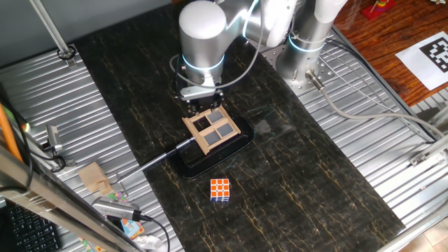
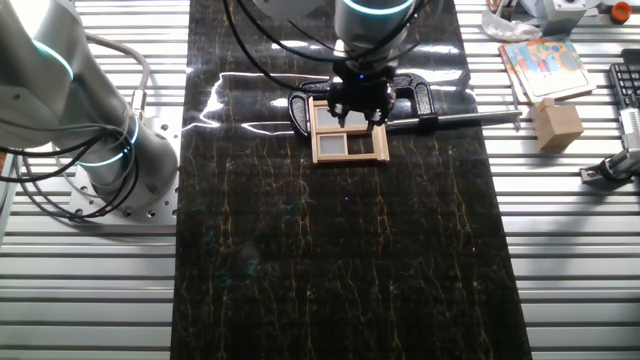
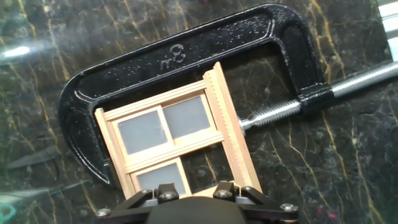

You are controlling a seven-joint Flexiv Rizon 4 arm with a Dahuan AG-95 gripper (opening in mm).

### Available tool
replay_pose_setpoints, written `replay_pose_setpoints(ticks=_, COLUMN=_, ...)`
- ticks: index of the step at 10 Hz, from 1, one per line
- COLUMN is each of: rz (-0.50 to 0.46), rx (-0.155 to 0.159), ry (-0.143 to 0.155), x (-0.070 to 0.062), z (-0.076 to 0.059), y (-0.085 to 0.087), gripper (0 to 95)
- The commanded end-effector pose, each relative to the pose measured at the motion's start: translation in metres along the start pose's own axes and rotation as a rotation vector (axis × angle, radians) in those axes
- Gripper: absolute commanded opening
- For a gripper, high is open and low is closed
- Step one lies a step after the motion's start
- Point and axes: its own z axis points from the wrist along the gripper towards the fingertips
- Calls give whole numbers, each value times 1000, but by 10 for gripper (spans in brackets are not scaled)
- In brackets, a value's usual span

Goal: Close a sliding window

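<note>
**Claw at the edge of the window; opening not visible**

Your sliding window lies flat on the dark marbled tabletop, held inside the jaw of a black C-clamp. The clamp's threaded screw presses against the window's right-hand side rail, and its long steel rod runs off to the right in the hand view.

In one fixed view, you will find the claw directly over the far edge of the window, at the end of the silver arm. In the other fixed view, the claw stands over the top edge of the frame, with its dark fingers reaching down onto or just above the wood. Contact cannot be confirmed from either fixed view.

In the hand view, the window fills the centre, tilted slightly, and its lower edge passes under the black claw housing at the bottom of the picture. The fingertips themselves are out of sight, so you cannot tell whether the claw is wide, narrow or gripping the frame.

An orange-and-white puzzle cube sits on the tabletop, well apart from the window and nearer that camera. A small wooden block rests on the ribbed metal surface beyond the clamp's rod.
</note>
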Motion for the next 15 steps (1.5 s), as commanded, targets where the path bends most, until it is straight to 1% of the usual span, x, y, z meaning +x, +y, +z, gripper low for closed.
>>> replay_pose_setpoints(ticks=1, rz=-12, rx=-16, ry=-16, x=0, z=-2, y=1, gripper=380)
replay_pose_setpoints(ticks=3, rz=-17, rx=-20, ry=-15, x=0, z=-2, y=1, gripper=380)
replay_pose_setpoints(ticks=6, rz=-11, rx=-20, ry=-6, x=0, z=-2, y=1, gripper=380)
replay_pose_setpoints(ticks=8, rz=-24, rx=-19, ry=2, x=0, z=-2, y=1, gripper=380)
replay_pose_setpoints(ticks=9, rz=-40, rx=-18, ry=2, x=0, z=-2, y=1, gripper=570)
replay_pose_setpoints(ticks=12, rz=-65, rx=-15, ry=1, x=0, z=-1, y=0, gripper=570)
replay_pose_setpoints(ticks=15, rz=-94, rx=-4, ry=3, x=2, z=13, y=-7, gripper=570)
